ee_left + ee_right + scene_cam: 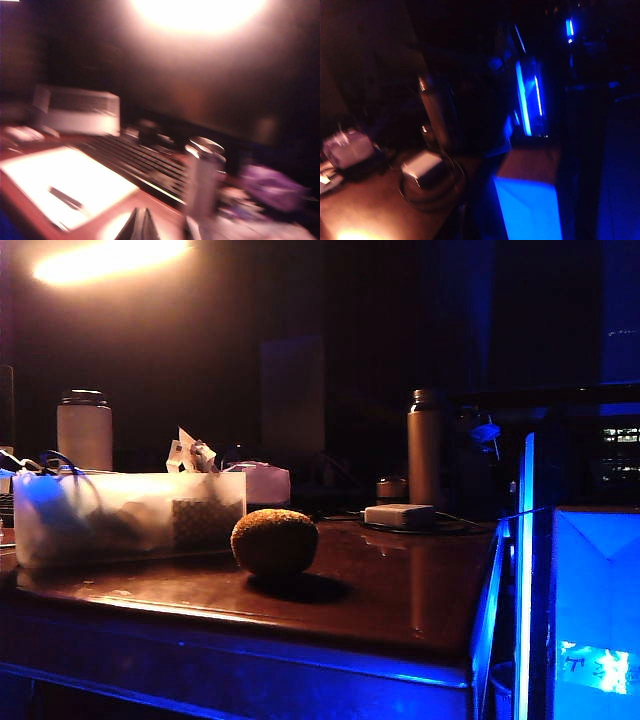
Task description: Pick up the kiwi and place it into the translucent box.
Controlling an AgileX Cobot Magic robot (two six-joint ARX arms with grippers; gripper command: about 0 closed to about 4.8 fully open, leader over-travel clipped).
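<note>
The kiwi [274, 541], fuzzy and golden-brown, rests on the brown table [400, 590] near its middle. Just left of it and slightly further back stands the translucent box [130, 515], long and frosted, with dim contents. Neither arm shows in the exterior view. In the blurred left wrist view my left gripper [140, 227] hangs above the table with its two dark fingers pressed together and nothing between them; the kiwi is out of that view. The right wrist view is too dark to show my right gripper's jaws, and no kiwi appears there.
A white jar with a dark lid [84, 428] stands behind the box, and a metal bottle [425, 445] and a small flat white box [399, 515] stand back right. A blue-lit panel [595, 610] borders the table's right edge. A keyboard [135, 162] and a white sheet [65, 180] lie under the left arm.
</note>
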